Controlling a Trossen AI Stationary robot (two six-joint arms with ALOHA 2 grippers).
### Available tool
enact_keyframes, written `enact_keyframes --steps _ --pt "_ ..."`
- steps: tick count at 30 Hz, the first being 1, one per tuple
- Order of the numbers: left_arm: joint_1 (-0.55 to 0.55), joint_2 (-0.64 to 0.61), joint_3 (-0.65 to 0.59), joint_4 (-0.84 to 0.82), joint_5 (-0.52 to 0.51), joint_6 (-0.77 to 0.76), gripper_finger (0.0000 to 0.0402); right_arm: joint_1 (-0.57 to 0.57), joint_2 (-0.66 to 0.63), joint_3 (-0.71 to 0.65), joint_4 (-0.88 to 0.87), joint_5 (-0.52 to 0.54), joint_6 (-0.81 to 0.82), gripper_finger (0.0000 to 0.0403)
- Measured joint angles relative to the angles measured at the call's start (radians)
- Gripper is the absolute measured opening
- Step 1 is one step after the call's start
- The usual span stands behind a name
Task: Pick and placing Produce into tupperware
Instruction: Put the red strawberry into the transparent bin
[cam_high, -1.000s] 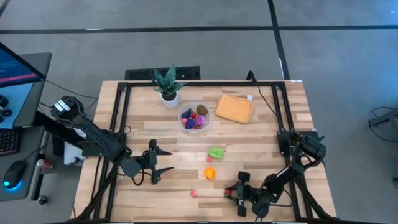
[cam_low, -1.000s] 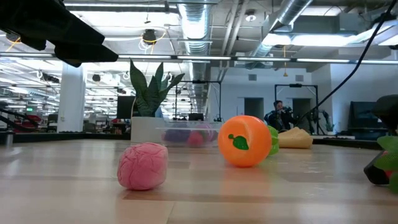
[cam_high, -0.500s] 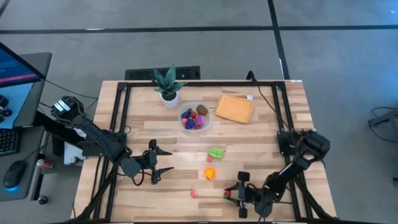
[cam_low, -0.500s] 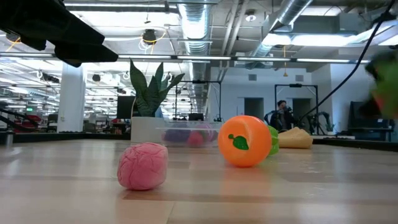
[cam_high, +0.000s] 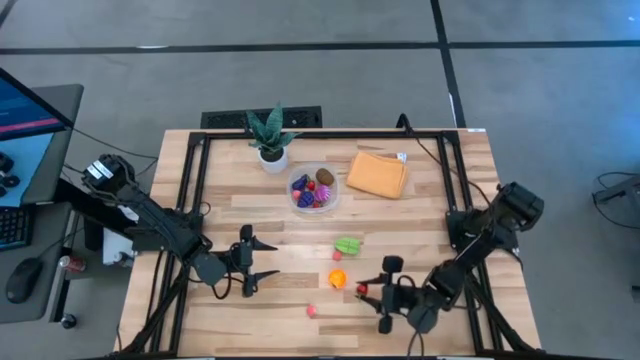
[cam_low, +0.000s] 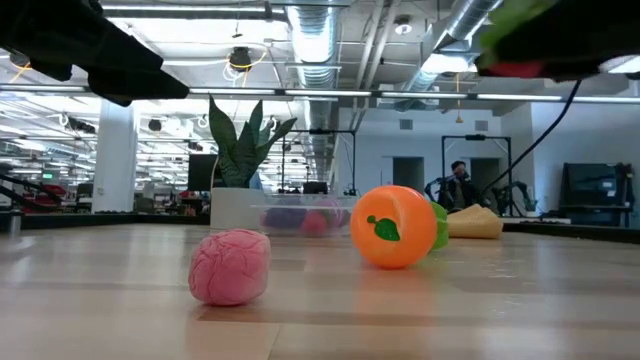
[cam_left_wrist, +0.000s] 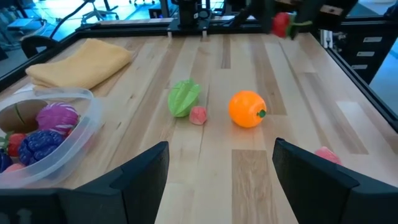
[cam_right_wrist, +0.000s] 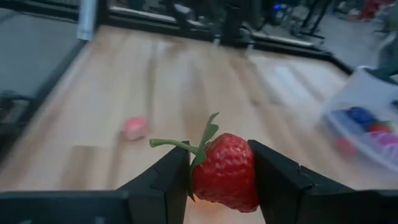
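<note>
The clear tub (cam_high: 314, 188) stands mid-table with several pieces of produce inside; it also shows in the left wrist view (cam_left_wrist: 50, 134). On the wood lie a green piece (cam_high: 347, 245), a small pinkish piece (cam_high: 337, 256), an orange (cam_high: 337, 279) and a pink ball (cam_high: 311, 310). My right gripper (cam_high: 365, 291) hangs near the table's near edge, shut on a red strawberry (cam_right_wrist: 224, 171). My left gripper (cam_high: 250, 262) waits open, left of the loose pieces, pointing at them (cam_left_wrist: 221, 180). My right gripper pinches the strawberry by its red sides (cam_right_wrist: 245, 174) between its two fingers (cam_right_wrist: 158, 180). Its green leaves and stalk (cam_right_wrist: 199, 146) stick out on the side toward one finger. The fingers come roughly level from the table's right. The strawberry is lifted clear of the wood (cam_low: 520, 68).
An orange cloth (cam_high: 376, 174) lies right of the tub and a potted plant (cam_high: 268, 135) stands far-left of it. Black rails (cam_high: 190, 200) run along the table's left and right sides. Bare wood shows between the tub and the loose pieces. A person stands far off in the room (cam_low: 455, 180).
My right gripper has risen from the table top with the strawberry and drifted a little toward the far edge. The strawberry, low by the near edge a second ago, now hangs clear above the wood. The other pieces have stayed put.
</note>
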Motion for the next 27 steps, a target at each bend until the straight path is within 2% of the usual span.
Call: enact_keyframes --steps 10,23,27 --pt "0.0 0.0 0.0 0.001 0.001 0.027 0.0277 -0.178 0.001 0.0 0.004 -0.003 -0.141 0.0179" --pt "0.0 0.0 0.0 -0.007 0.002 0.028 0.0277 -0.396 0.0 0.0 0.127 -0.013 -0.299 0.018" --pt "0.0 0.0 0.0 -0.008 0.002 0.028 0.0277 -0.476 0.0 0.0 0.131 -0.061 -0.308 0.0177"
